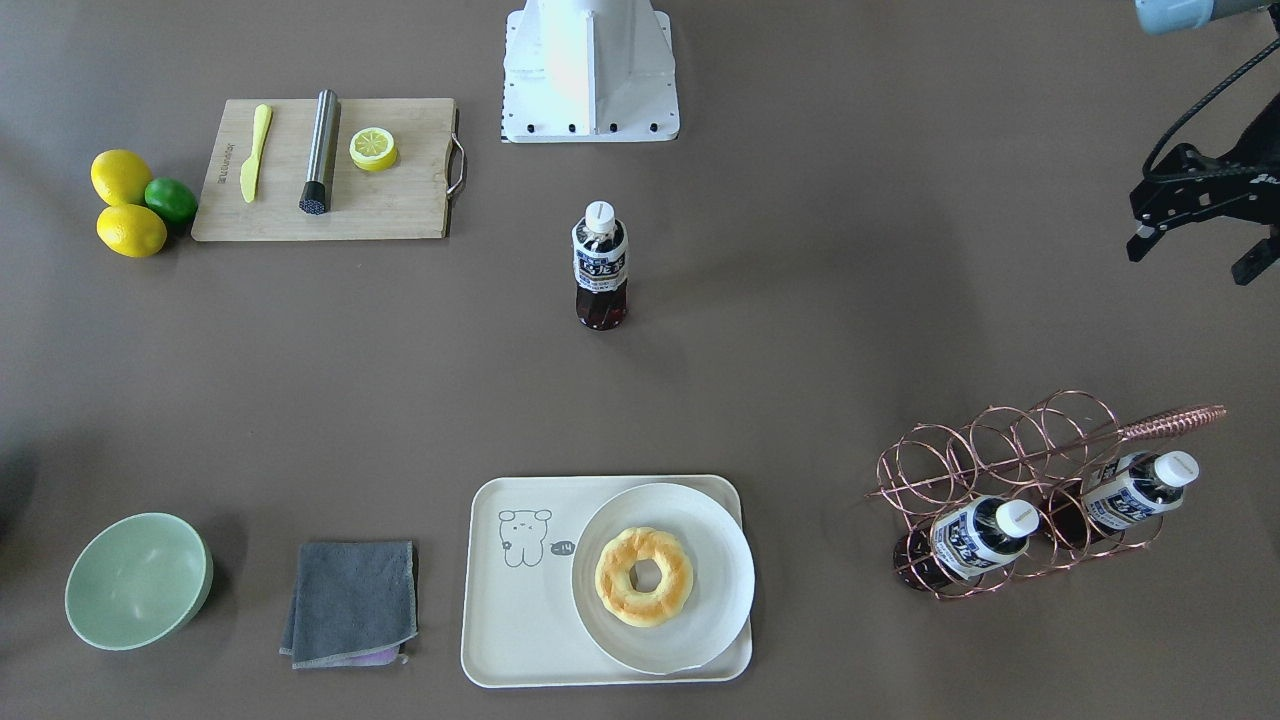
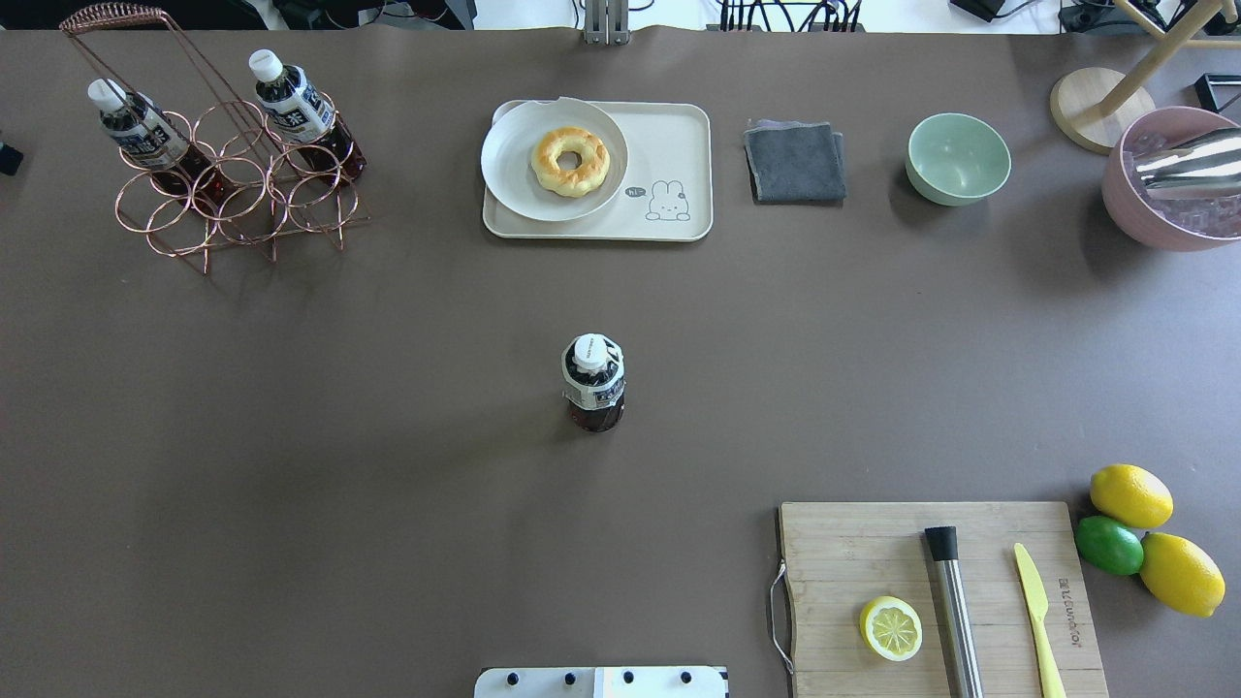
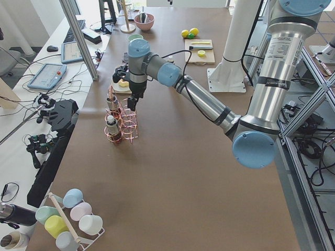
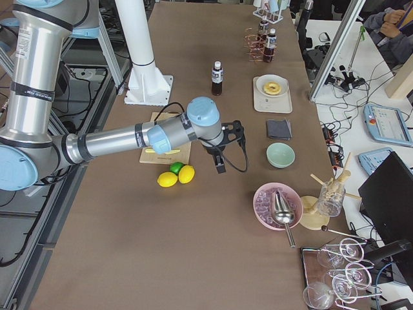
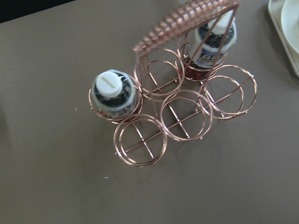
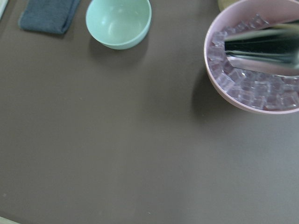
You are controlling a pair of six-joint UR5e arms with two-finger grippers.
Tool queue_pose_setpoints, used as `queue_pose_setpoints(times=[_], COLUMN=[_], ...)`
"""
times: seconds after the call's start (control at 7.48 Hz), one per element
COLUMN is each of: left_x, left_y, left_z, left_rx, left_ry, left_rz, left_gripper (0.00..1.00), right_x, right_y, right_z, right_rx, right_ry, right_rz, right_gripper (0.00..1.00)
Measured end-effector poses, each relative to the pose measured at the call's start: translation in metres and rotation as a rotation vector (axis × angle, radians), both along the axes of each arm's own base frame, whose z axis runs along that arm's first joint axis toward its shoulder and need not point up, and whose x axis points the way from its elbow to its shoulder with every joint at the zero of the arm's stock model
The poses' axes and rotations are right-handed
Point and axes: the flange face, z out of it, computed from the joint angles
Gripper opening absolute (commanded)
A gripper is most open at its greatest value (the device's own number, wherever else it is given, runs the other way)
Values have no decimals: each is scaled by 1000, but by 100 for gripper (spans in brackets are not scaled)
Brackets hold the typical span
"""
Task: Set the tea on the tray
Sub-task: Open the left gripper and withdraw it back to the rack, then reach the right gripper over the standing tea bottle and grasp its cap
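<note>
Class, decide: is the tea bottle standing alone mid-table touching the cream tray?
Apart. The overhead exterior view shows the tea bottle upright, with a wide stretch of bare brown table between it and the tray.

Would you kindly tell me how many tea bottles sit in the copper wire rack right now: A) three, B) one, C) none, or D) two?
D: the wire rack holds two tea bottles, while the third bottle stands alone mid-table.
</note>
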Motion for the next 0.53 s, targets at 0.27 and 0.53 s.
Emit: queue_pose_setpoints(times=[0.27, 0.53], left_x=[-17, -25], left_y=[5, 11], left_z=[33, 51], left_rx=[-17, -41], left_ry=[6, 20], left_rz=[4, 10], left_gripper=[96, 96], right_x=[-49, -141], right_y=[-6, -19], right_z=[-80, -159], right_rx=[-17, -86], right_ry=[-70, -131], right_rz=[16, 29], right_gripper=[100, 96])
